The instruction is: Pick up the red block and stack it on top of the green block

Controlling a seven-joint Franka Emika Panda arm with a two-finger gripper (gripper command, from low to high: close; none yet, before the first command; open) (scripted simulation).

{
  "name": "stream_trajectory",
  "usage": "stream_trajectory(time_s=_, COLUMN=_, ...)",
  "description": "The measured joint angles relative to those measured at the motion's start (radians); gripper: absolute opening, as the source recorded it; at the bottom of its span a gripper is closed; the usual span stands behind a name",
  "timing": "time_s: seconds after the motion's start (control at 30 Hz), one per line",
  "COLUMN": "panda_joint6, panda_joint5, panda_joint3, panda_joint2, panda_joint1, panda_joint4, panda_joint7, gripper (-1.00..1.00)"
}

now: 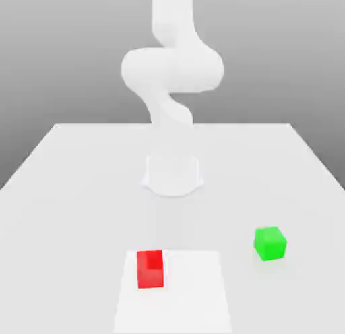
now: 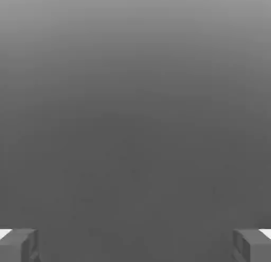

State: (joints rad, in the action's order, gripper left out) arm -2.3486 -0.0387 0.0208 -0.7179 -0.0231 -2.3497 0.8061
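white surface (image 1: pixel 81 191), arm (image 1: pixel 172 69) rising from a round base, its upper part cut off by the frame edge. red block (image 1: pixel 150 268) at about 6 o'clock from the base, resting on a paler square patch (image 1: pixel 195 292). green block (image 1: pixel 270 243) at about 4 o'clock, well apart from the red. gripper (image 2: pixel 135 245) spread wide, holding nothing; only the fingertips (image 2: pixel 18 245) show, over plain grey.

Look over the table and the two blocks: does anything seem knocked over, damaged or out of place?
Nothing stands out. The red block and the green block both sit flat on the white table, well apart, unmarked. The gripper is open with nothing between its fingers.
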Motion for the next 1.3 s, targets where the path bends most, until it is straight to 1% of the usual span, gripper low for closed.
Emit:
stream_trajectory(time_s=0.23, panda_joint6=-0.153, panda_joint5=-0.103, panda_joint3=0.022, panda_joint2=0.273, panda_joint1=-0.063, panda_joint4=-0.154, panda_joint7=0.005, gripper=0.0)
stream_trajectory(time_s=0.4, panda_joint6=-0.264, panda_joint5=-0.129, panda_joint3=-0.002, panda_joint2=0.465, panda_joint1=-0.085, panda_joint4=-0.263, panda_joint7=-0.026, gripper=0.0)
stream_trajectory(time_s=0.47, panda_joint6=-0.31, panda_joint5=-0.118, panda_joint3=-0.016, panda_joint2=0.537, panda_joint1=-0.087, panda_joint4=-0.307, panda_joint7=-0.054, gripper=0.0)
stream_trajectory(time_s=0.53, panda_joint6=-0.356, panda_joint5=-0.086, panda_joint3=-0.029, panda_joint2=0.607, panda_joint1=-0.084, panda_joint4=-0.351, panda_joint7=-0.096, gripper=0.0)
stream_trajectory(time_s=0.63, panda_joint6=-0.424, panda_joint5=0.007, panda_joint3=-0.028, panda_joint2=0.704, panda_joint1=-0.085, panda_joint4=-0.411, panda_joint7=-0.189, gripper=0.0)
stream_trajectory(time_s=0.73, panda_joint6=-0.494, panda_joint5=0.042, panda_joint3=-0.022, panda_joint2=0.788, panda_joint1=-0.087, panda_joint4=-0.415, panda_joint7=-0.219, gripper=0.0)
stream_trajectory(time_s=0.9, panda_joint6=-0.616, panda_joint5=0.046, panda_joint3=-0.022, panda_joint2=0.933, panda_joint1=-0.087, panda_joint4=-0.398, panda_joint7=-0.224, gripper=0.0)
stream_trajectory(time_s=0.93, panda_joint6=-0.637, panda_joint5=0.045, panda_joint3=-0.022, panda_joint2=0.957, panda_joint1=-0.087, panda_joint4=-0.395, panda_joint7=-0.223, gripper=-1.0)
stream_trajectory(time_s=1.17, panda_joint6=-0.64, panda_joint5=0.042, panda_joint3=-0.021, panda_joint2=0.961, panda_joint1=-0.088, panda_joint4=-0.395, panda_joint7=-0.221, gripper=-1.0)
stream_trajectory(time_s=1.3, panda_joint6=-0.557, panda_joint5=0.046, panda_joint3=-0.016, panda_joint2=0.863, panda_joint1=-0.092, panda_joint4=-0.406, panda_joint7=-0.222, gripper=-1.0)
